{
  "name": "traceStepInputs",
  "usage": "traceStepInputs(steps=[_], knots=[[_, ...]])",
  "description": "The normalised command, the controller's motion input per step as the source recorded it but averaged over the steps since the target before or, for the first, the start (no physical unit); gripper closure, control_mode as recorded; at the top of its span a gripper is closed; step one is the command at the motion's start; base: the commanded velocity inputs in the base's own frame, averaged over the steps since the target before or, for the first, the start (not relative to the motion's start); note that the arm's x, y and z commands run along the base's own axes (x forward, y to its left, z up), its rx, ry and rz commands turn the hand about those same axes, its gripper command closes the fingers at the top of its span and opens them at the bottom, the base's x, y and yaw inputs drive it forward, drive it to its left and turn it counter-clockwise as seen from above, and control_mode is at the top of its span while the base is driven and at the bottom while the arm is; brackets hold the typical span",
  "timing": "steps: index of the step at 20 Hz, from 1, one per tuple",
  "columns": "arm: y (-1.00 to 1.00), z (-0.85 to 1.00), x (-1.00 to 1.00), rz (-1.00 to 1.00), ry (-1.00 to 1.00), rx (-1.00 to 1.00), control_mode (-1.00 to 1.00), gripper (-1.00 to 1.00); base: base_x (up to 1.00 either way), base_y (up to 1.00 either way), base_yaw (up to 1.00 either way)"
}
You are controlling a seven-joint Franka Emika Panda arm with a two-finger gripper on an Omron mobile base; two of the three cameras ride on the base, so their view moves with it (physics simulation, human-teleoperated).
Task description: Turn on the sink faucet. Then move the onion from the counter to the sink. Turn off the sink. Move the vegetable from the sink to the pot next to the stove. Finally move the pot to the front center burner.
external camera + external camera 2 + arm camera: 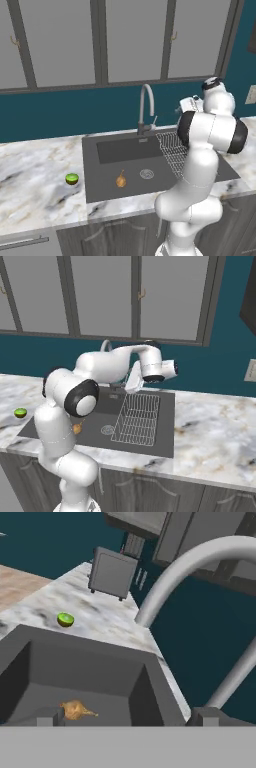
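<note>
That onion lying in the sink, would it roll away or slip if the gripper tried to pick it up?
Probably a bit of both. The onion is a small rounded bulb, so a nudge could roll it across the flat sink floor. Its thin tapering stalk may check the roll. The smooth-looking skin might slip between narrow fingers.

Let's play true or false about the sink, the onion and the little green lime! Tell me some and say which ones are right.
1. The onion lies inside the sink. True.
2. The lime is in the sink too. False: it sits on the counter, left of the basin.
3. The gripper holds the onion. False: its jaws are open and empty, up near the faucet.
4. A wire rack lies at the sink's right side. True.
5. The onion rests on the wire rack. False: it lies on the basin floor near the drain.
</note>
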Motion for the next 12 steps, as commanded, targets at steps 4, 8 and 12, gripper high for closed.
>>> traceStepInputs(steps=[4, 8, 12], knots=[[0.02, 0.25, -0.43, -0.12, 0.05, 0.00, -1.00, -1.00, 0.00, 0.00, 0.00], [0.12, 0.21, -0.26, -0.15, 0.17, 0.00, -1.00, -1.00, 0.00, 0.00, 0.00], [0.28, 0.13, 0.00, -0.20, 0.35, -0.03, -1.00, -1.00, 0.00, 0.00, 0.00]])
